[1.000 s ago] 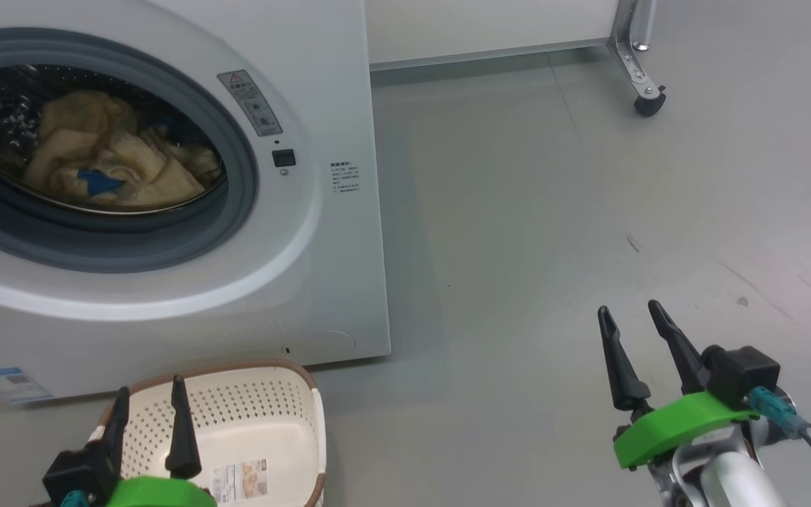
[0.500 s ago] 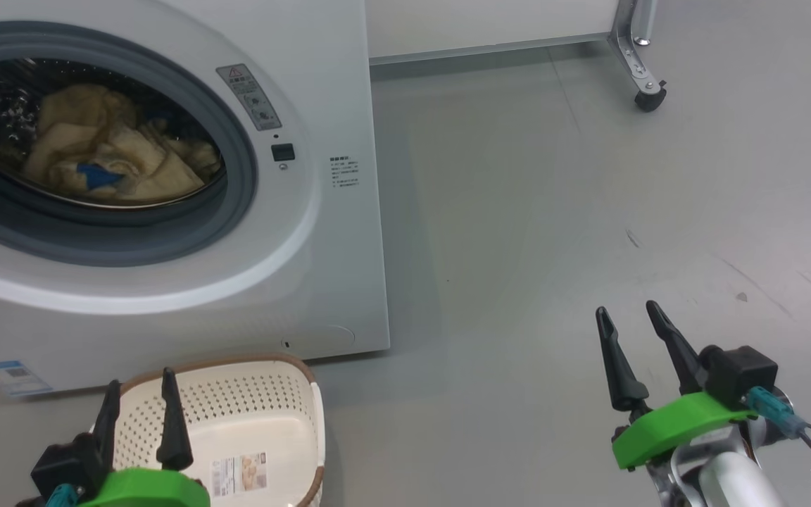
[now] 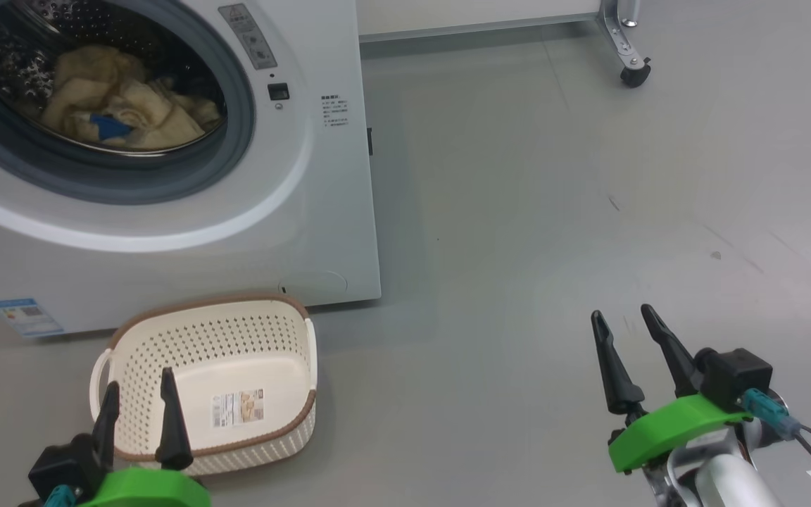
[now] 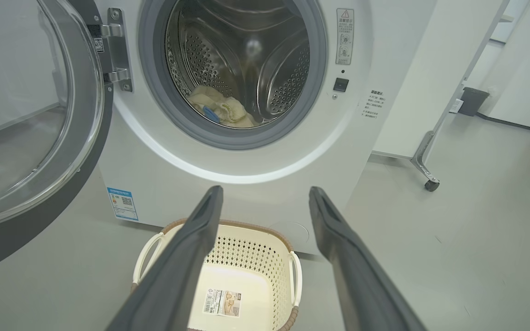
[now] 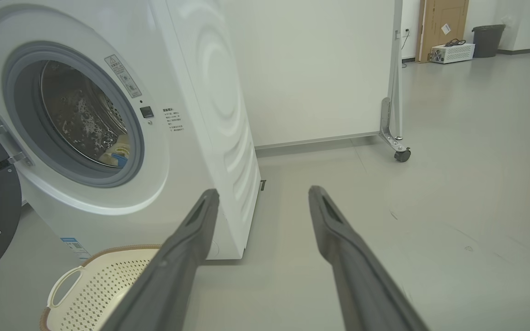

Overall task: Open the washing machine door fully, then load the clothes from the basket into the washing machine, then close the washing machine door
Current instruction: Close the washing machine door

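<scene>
The white washing machine (image 3: 321, 211) stands at the upper left with its round port uncovered. The washing machine door (image 4: 39, 138) is swung wide to the left on its hinge, glass bowl facing out. Cream-yellow clothes (image 3: 124, 105) with a blue patch lie inside the steel drum, also seen as clothes (image 4: 221, 108). The basket (image 3: 208, 303) sits on the floor before the machine, holding nothing but a label on its bottom. My left gripper (image 3: 139, 379) hovers open over the basket's near edge. My right gripper (image 3: 621, 312) stands open over bare floor, far right of the basket.
A white partition on a metal leg with a caster (image 3: 634, 74) stands behind and right of the machine. Grey floor (image 3: 518, 246) stretches to the right. A dark bin (image 5: 488, 39) and a white box sit far back by the wall.
The head camera has shifted, so the machine sits higher in the picture and the whole basket shows. Both grippers stay open, each at much the same spot in view.
</scene>
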